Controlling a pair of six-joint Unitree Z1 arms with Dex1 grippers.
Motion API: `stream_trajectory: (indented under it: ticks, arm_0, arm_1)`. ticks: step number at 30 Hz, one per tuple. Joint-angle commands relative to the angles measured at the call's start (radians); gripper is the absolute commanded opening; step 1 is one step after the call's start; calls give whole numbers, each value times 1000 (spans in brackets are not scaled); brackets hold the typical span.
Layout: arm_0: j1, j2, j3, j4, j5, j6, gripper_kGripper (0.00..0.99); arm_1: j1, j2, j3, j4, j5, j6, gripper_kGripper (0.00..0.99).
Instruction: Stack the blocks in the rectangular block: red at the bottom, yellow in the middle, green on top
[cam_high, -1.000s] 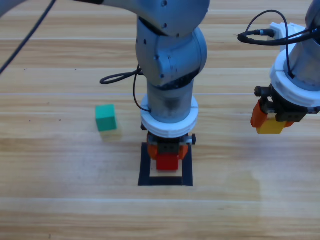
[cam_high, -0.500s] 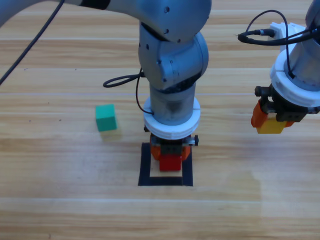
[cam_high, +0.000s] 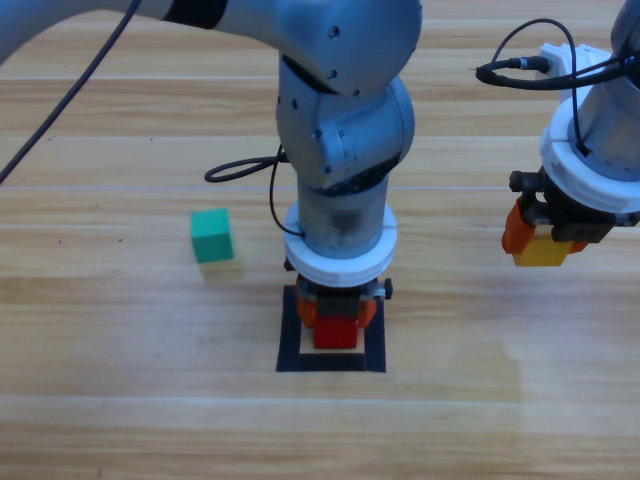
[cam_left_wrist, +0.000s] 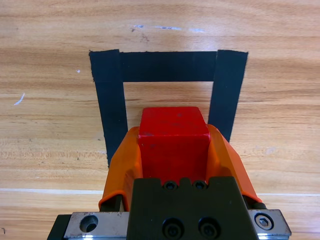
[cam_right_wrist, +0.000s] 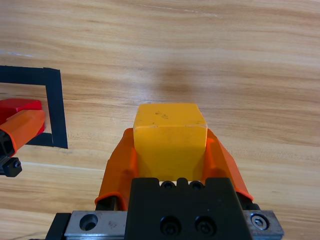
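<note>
My left gripper (cam_high: 336, 322) is shut on the red cube (cam_high: 336, 333) and holds it inside the black tape square (cam_high: 291, 340) at the table's middle. In the left wrist view the red cube (cam_left_wrist: 173, 142) sits between the orange jaws over the square's bare wood centre, with the tape outline (cam_left_wrist: 111, 107) around it. My right gripper (cam_high: 545, 245) hangs at the right, shut on the yellow cube (cam_high: 540, 252); the right wrist view shows the yellow cube (cam_right_wrist: 170, 140) gripped above bare wood. The teal-green cube (cam_high: 212, 236) lies alone on the table, left of the square.
A black cable (cam_high: 240, 165) loops beside the left arm, and another cable (cam_high: 520, 65) curls at the right arm's wrist. In the right wrist view the tape square's corner (cam_right_wrist: 55, 110) and the left gripper's orange jaw (cam_right_wrist: 22, 127) appear at the left edge.
The left gripper has shifted slightly within the square and come lower with the red cube. The right arm and the green cube have not moved.
</note>
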Motion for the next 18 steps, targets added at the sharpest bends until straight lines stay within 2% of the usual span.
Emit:
stream_trajectory:
  ticks: [1,18]
  arm_0:
    - [-20,56,24,-15,-10,0,28]
    - [-23,62,38,-30,-10,-5,29]
  arm_1:
    - [-7,21,-11,-9,-18,-3,0]
    - [-7,33,-21,-9,-26,0,0]
